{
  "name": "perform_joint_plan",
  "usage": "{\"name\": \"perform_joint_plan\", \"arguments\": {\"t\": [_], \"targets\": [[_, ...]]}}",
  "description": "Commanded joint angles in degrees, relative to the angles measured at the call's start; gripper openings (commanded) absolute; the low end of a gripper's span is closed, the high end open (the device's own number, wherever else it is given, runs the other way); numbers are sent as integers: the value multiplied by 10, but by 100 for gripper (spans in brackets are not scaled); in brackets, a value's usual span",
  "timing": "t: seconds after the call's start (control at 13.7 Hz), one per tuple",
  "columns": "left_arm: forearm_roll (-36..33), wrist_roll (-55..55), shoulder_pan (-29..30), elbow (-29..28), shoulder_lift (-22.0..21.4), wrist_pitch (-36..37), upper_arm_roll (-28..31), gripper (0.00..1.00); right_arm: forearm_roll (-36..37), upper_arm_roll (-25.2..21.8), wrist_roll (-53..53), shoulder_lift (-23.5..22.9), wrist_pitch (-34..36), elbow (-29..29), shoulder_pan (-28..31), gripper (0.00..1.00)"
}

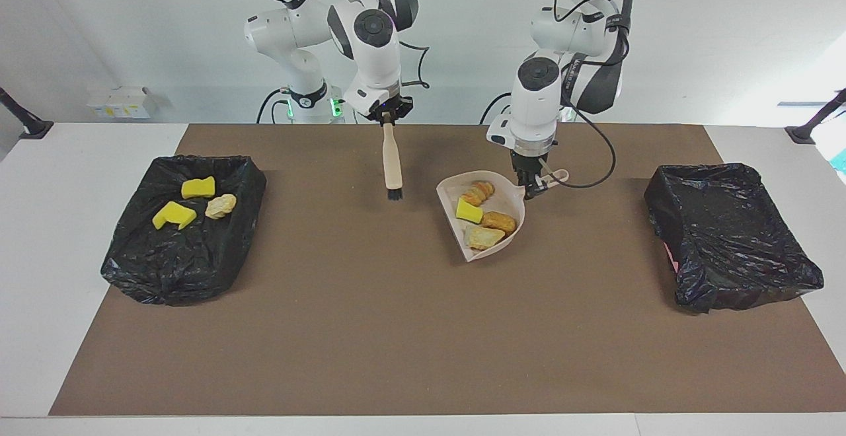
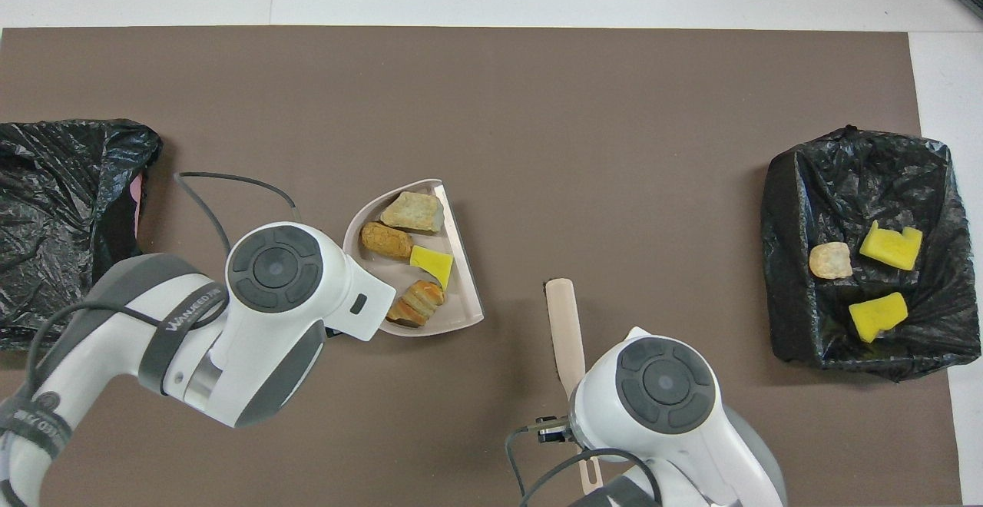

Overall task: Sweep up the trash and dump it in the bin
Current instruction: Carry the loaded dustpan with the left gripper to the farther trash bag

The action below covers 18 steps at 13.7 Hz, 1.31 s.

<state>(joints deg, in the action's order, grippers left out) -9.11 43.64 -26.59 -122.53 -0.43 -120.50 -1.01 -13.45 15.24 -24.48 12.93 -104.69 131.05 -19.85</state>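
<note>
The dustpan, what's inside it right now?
Four scraps lie in the dustpan: a yellow sponge piece and three tan-orange bread-like chunks. In the overhead view the left arm covers the pan's handle end, so anything there is hidden.
</note>
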Motion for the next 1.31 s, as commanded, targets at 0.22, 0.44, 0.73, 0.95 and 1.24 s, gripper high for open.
{"name": "perform_joint_plan", "arguments": {"t": [0.22, 0.44, 0.73, 0.95, 1.24], "targets": [[-10, 149, 127, 81, -13, 51, -5, 0, 5, 4, -53, -59, -94, -8, -76, 0], [-10, 225, 210, 105, -10, 54, -5, 0, 11, 3, -131, -123, -163, -16, -138, 0], [-11, 272, 303, 112, -6, 39, -5, 0, 12, 3, -175, -163, -202, -27, -162, 0], [-10, 307, 369, 111, -3, -10, -5, 0, 15, 2, -181, -157, -186, -41, -160, 100], [-12, 415, 485, 175, 56, -76, -5, 0, 29, -6, -170, -140, -75, -101, -137, 100]]}}
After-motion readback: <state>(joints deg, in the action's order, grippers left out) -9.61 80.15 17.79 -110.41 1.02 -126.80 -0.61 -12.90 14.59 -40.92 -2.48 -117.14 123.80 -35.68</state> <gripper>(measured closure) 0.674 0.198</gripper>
